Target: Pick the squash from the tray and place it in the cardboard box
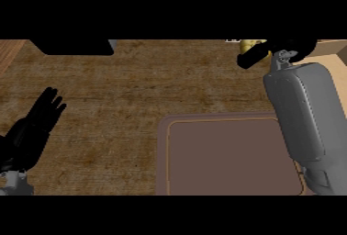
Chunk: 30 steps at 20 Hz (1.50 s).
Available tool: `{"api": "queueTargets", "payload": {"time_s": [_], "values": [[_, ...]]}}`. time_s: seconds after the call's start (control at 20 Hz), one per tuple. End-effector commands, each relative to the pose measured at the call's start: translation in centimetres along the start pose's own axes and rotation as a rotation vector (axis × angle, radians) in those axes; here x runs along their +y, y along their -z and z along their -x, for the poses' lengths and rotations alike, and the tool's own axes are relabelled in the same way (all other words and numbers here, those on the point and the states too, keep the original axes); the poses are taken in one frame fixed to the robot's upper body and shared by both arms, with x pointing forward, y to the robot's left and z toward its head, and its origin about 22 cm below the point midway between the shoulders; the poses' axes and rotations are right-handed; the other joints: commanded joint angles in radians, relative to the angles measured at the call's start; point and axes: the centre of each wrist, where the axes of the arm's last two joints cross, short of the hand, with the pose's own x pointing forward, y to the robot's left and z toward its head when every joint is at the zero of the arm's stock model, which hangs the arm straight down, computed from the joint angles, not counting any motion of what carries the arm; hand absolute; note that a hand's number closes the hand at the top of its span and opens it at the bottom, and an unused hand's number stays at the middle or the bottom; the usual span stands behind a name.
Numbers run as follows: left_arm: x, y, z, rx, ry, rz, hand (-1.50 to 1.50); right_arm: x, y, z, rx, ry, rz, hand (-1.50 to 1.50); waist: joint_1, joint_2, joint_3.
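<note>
— Gripping the squash (252,44) in the right hand (293,47), fingers and thumb curling round it, up at the counter's (122,87) far right corner.
— Showing much of it?
— Peeking out only as a yellow bit at the hand's left side, hiding the rest behind black fingers.
— Hanging over the box (331,57)?
— Hovering just beside the box's left side, at the far right corner; touching it or not, impossible telling from here.
— Sitting where, then, the tray (224,156)?
— Lying along the near edge, right of the middle, well apart from the squash, and passing under the grey forearm (305,114) at its right rim.
— Doing anything with the left hand (34,128)?
— Resting it by the left edge, fingers straight and close together, pointing toward the far edge, holding nothing.
</note>
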Motion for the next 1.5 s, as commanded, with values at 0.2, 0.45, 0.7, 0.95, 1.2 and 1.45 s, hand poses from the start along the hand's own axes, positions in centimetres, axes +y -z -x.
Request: {"api": "queueTargets", "payload": {"time_s": [0.2,0.45,0.7,0.95,1.2,1.45], "values": [[0.9,0.4,0.3,0.006,0.002,-0.019,0.00,-6.9,0.6,1.1,0.153,0.062,0.241,1.50,-0.013,0.000,0.000],[-0.4,0.4,0.4,0.006,0.004,0.001,0.00,-10.4,2.6,3.2,0.237,0.047,0.299,1.50,-0.007,0.002,0.000],[1.5,1.3,0.8,-0.001,-0.010,-0.019,0.00,-8.4,4.3,7.7,0.257,-0.012,0.255,1.50,-0.014,0.002,0.000],[-1.8,0.3,-0.9,0.000,-0.005,0.008,0.00,-8.2,6.3,9.3,0.258,-0.006,0.251,1.50,-0.003,0.002,0.001],[0.9,0.2,0.1,-0.007,-0.018,-0.003,0.00,-4.7,7.1,14.2,0.226,-0.005,0.257,1.50,-0.004,0.003,0.001],[0.1,-0.1,-0.4,0.008,-0.004,0.005,0.00,-2.6,8.3,15.7,0.255,0.022,0.209,1.50,-0.001,0.004,0.001]]}}
